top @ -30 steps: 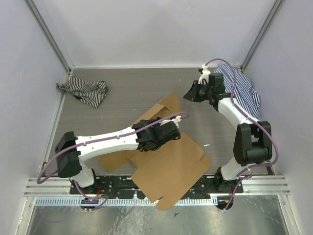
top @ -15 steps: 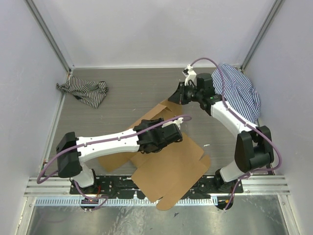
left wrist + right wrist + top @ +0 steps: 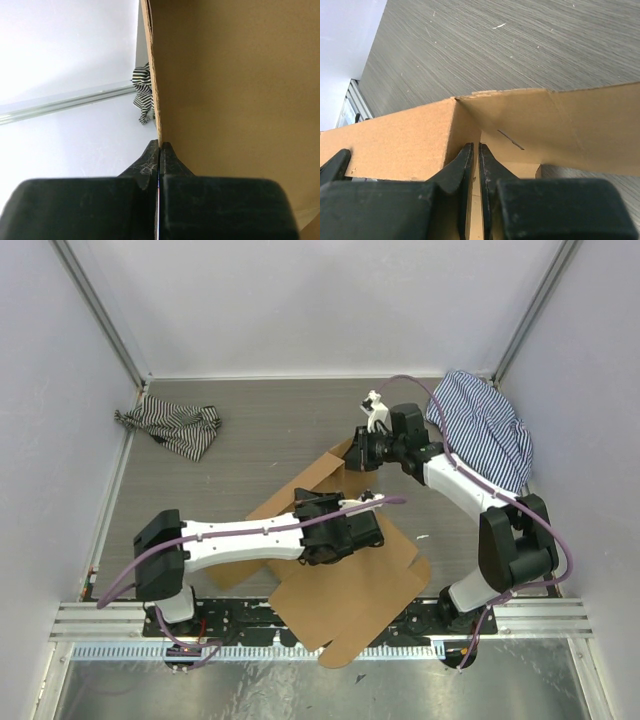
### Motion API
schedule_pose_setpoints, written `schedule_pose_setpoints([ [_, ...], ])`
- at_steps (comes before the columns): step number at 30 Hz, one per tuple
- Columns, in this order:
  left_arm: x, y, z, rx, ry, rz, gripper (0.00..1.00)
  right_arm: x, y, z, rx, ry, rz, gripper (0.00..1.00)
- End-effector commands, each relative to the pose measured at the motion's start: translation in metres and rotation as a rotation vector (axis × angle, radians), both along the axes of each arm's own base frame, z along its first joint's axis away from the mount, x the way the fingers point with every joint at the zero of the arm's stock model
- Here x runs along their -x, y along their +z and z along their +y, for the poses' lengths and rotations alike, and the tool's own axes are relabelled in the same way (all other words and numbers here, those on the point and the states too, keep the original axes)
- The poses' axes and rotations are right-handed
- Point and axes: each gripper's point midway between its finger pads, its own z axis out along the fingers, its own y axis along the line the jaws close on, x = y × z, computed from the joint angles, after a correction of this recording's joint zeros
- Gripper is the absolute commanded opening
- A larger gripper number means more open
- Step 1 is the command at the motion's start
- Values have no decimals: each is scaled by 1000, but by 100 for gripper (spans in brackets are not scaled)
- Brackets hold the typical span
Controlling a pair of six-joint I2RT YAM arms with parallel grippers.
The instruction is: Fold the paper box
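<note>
Top external: grey table (image 3: 270, 430), white walls (image 3: 320, 310); left tool (image 3: 159, 146) closed, state of right tool (image 3: 476, 147) unclear.

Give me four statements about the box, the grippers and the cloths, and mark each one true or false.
1. The paper box lies completely flat on the table. False: its far flaps stand up, folded into a corner.
2. The left gripper has its jaws shut. True.
3. The right gripper is at the box's raised far corner. True.
4. Both striped cloths lie on the box. False: the black-and-white cloth sits at the far left and the blue striped cloth at the far right, both apart from the box.
</note>
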Motion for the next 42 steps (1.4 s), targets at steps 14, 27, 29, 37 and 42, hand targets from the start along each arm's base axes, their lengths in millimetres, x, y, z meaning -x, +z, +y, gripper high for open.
schedule_pose_setpoints([
  [14,6,0,0,-48,29,-82,0,-73,33,-116,151,-471,-131,14],
  [27,8,-2,-4,-23,22,-89,0,-141,-20,-110,10,-396,-47,16],
  [29,8,-3,-5,-18,22,-88,0,-149,-27,-105,-12,-373,-28,16],
  [37,8,-11,-7,-36,20,-78,0,-125,-33,-77,-158,-194,34,17],
  [42,7,-13,-11,-37,23,-78,0,-84,-30,-74,-174,-139,34,18],
])
